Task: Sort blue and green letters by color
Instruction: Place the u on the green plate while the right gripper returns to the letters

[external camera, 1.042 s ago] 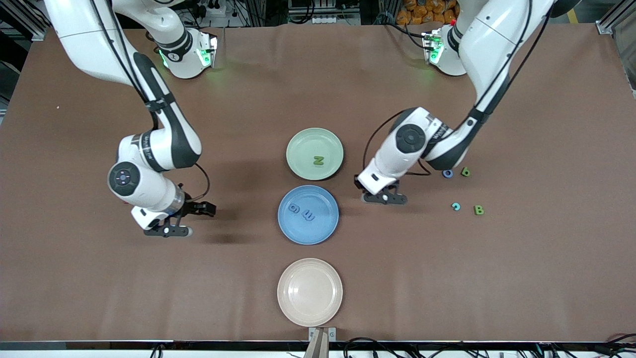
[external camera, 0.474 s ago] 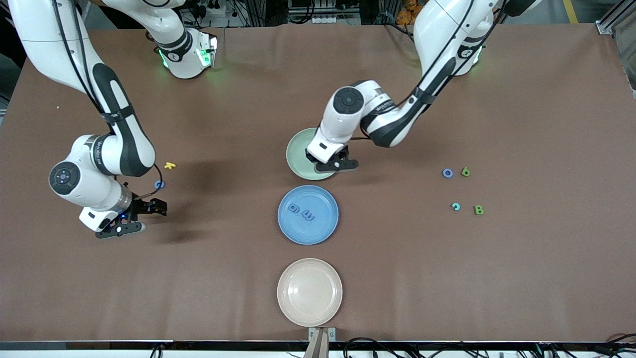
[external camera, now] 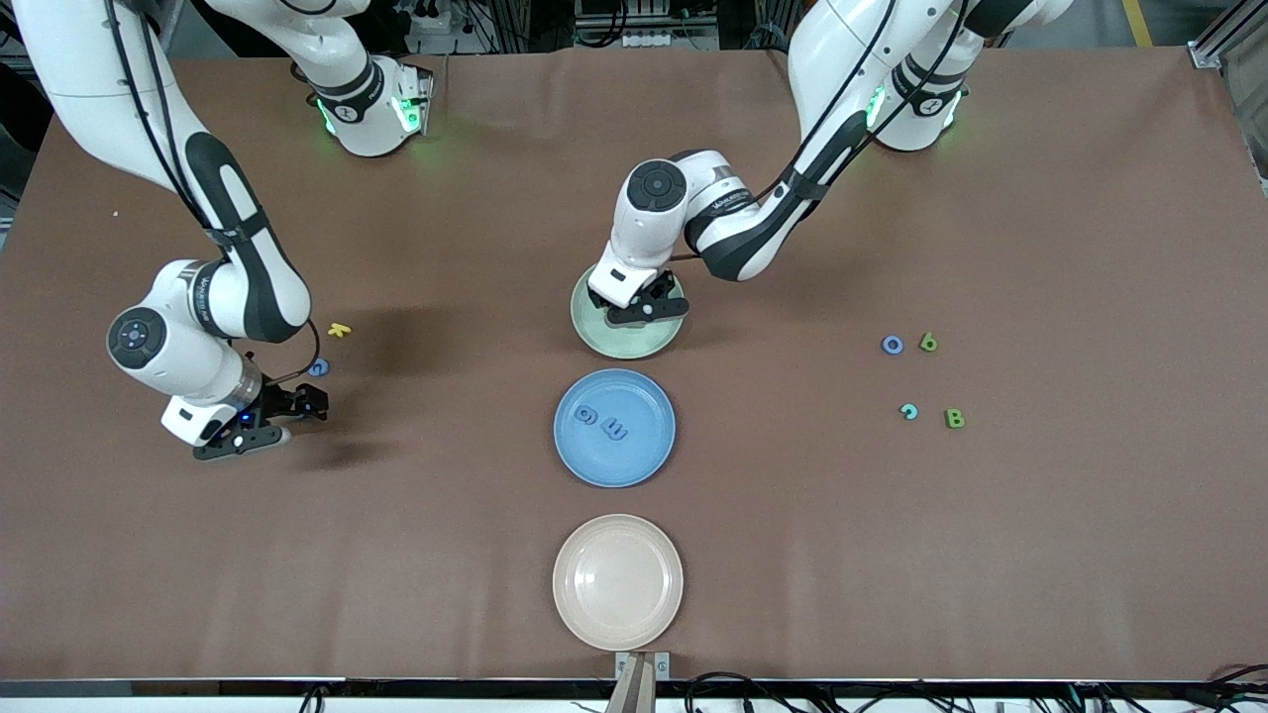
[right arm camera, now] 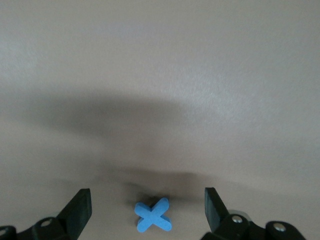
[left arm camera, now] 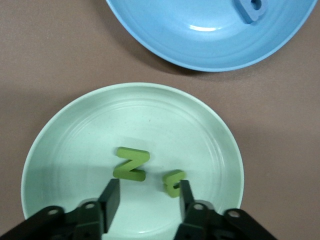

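The left claw (left arm camera: pixel 145 200), jaws parted, hangs over the pale green plate (external camera: pixel 600 342), a small green foam letter (left arm camera: pixel 173 182) just freed. The right claw (right arm camera: pixel 145 210) gapes wide over a flat blue x (right arm camera: pixel 153 216) near the counter's right-arm end. It looks light and stiff; pinching across its crossing seems best.

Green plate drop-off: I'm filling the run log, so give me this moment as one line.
left claw: open over green plate, u released beside N | right claw: open over blue x

Table (external camera: pixel 1040 555): brown cover.
Plates: green plate (external camera: pixel 594 332), blue plate (external camera: pixel 644 451), beige plate (external camera: pixel 617 582).
Loose letters: blue x (right arm camera: pixel 153 215), green B (external camera: pixel 955 419), yellow letter (external camera: pixel 339 330).
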`<state>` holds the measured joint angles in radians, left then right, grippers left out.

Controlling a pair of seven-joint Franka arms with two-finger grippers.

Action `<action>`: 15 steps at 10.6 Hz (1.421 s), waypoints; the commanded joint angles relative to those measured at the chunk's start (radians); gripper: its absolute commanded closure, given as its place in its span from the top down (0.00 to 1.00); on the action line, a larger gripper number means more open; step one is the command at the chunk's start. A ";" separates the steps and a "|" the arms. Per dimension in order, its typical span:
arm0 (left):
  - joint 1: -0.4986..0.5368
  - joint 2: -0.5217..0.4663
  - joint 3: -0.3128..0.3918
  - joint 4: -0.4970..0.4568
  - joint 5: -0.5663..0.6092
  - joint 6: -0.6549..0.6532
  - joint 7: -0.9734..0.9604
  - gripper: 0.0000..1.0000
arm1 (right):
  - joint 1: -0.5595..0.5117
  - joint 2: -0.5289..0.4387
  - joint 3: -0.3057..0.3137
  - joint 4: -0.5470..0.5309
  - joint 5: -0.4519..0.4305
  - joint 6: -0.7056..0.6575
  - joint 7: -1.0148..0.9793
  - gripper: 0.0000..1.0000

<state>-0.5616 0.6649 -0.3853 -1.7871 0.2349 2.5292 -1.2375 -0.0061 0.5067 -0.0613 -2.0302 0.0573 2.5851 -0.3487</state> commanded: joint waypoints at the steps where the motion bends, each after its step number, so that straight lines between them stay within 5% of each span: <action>1: -0.024 -0.002 0.034 0.023 0.020 -0.018 -0.036 1.00 | -0.035 -0.013 0.011 -0.080 -0.042 0.093 -0.016 1.00; 3: -0.015 -0.039 0.058 0.023 0.056 -0.099 -0.025 1.00 | -0.038 -0.013 0.011 -0.090 -0.042 0.096 -0.016 1.00; 7: 0.127 -0.145 0.054 0.015 0.150 -0.298 0.079 1.00 | -0.034 0.009 0.011 -0.090 -0.045 0.136 -0.019 0.31; 10: 0.250 -0.224 0.051 -0.015 0.141 -0.354 0.121 1.00 | -0.029 0.007 0.012 -0.087 -0.043 0.132 -0.013 0.09; 15: 0.468 -0.292 0.048 -0.098 0.138 -0.354 0.369 1.00 | -0.028 0.004 0.015 -0.076 -0.039 0.122 -0.004 0.04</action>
<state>-0.1679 0.4141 -0.3237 -1.8191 0.3647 2.1763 -0.9469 -0.0268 0.5146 -0.0548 -2.1073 0.0259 2.7040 -0.3601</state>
